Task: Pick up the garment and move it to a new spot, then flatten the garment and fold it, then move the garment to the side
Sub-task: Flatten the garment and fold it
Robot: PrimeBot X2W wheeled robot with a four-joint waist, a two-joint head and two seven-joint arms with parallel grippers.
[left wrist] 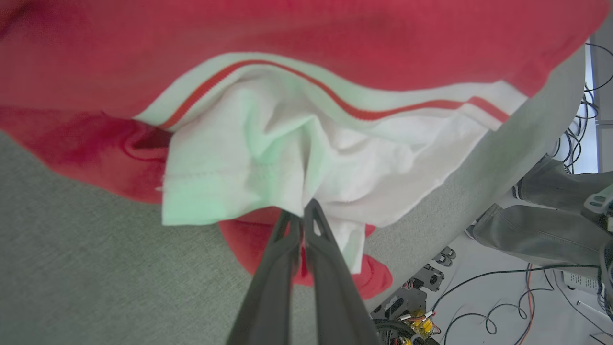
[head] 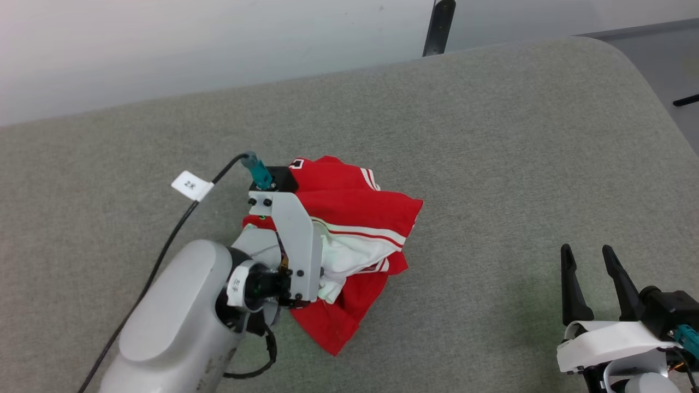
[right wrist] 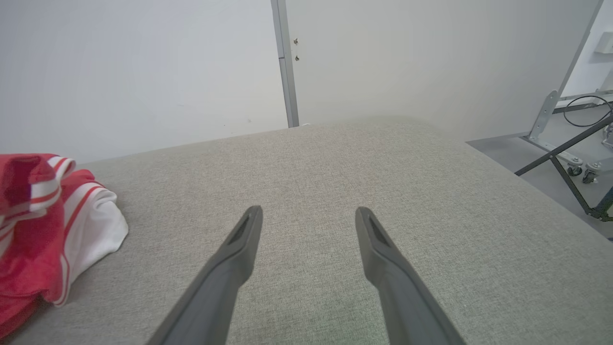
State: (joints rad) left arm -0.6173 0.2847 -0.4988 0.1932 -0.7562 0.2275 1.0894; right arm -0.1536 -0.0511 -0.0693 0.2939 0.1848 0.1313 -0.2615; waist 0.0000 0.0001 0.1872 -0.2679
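Note:
The garment (head: 355, 207), a red shirt with white sleeves and red-and-white striped trim, lies crumpled in a heap near the middle of the grey table. My left arm (head: 180, 305) reaches over its near-left side, and its wrist mount (head: 295, 240) hides the fingers from the head view. Seen from the left wrist, my left gripper (left wrist: 301, 213) is shut on a fold of the garment's (left wrist: 306, 143) white sleeve. My right gripper (head: 587, 250) stands open over bare table at the lower right, apart from the shirt. The right wrist view shows the right gripper (right wrist: 309, 211) empty, with the garment (right wrist: 43, 230) far to the left.
The padded grey table (head: 491, 136) curves away at the far right edge. A black cable with a white tag (head: 191, 185) runs along my left arm. A dark post (head: 439, 24) stands behind the table. A person's legs (left wrist: 541, 211) and floor cables lie beyond the table edge.

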